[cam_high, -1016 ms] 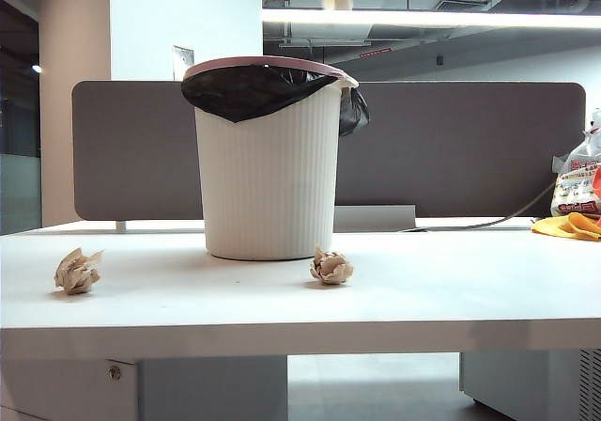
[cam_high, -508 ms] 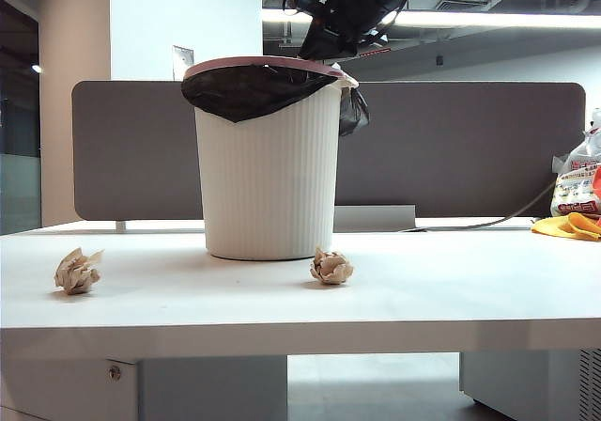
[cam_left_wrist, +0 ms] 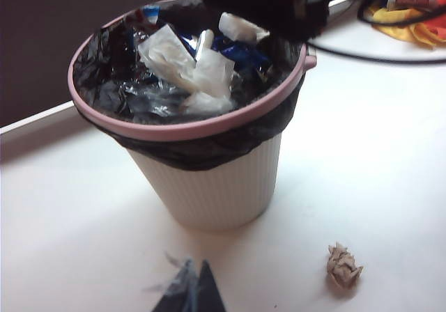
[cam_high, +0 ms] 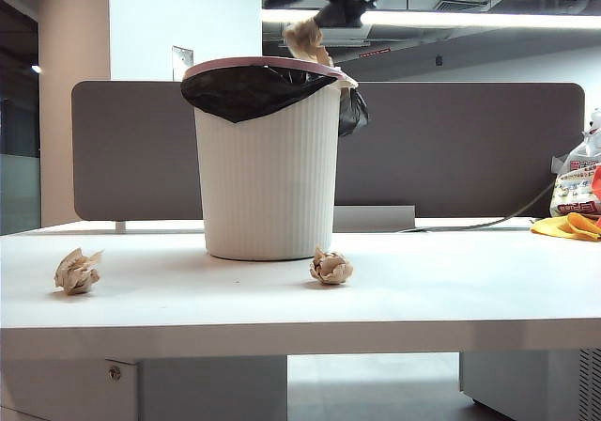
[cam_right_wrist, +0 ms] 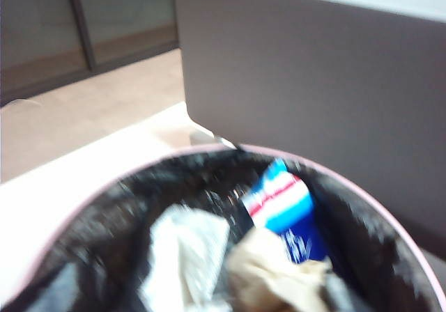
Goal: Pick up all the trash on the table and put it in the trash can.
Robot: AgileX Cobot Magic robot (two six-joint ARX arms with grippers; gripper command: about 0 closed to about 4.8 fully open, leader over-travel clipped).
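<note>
Hovering above the bin (cam_high: pixel 270 177), the right end effector (cam_high: pixel 329 12) is seen spread, a wad (cam_high: pixel 305 38) just under it at 7 o'clock; the left end effector (cam_left_wrist: pixel 189 291) is pinched closed, empty, over the desk (cam_high: pixel 451 289).

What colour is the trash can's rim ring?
Pink, above the black bag liner; the rim ring of the trash can shows best in the left wrist view.

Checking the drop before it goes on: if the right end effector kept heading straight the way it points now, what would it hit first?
Probably not the tan paper wad right below the right end effector, nor the trash already in the bin: it points nearly level and would pass above the rim. Depth is unclear, and the jaws themselves are not clearly shown.
</note>
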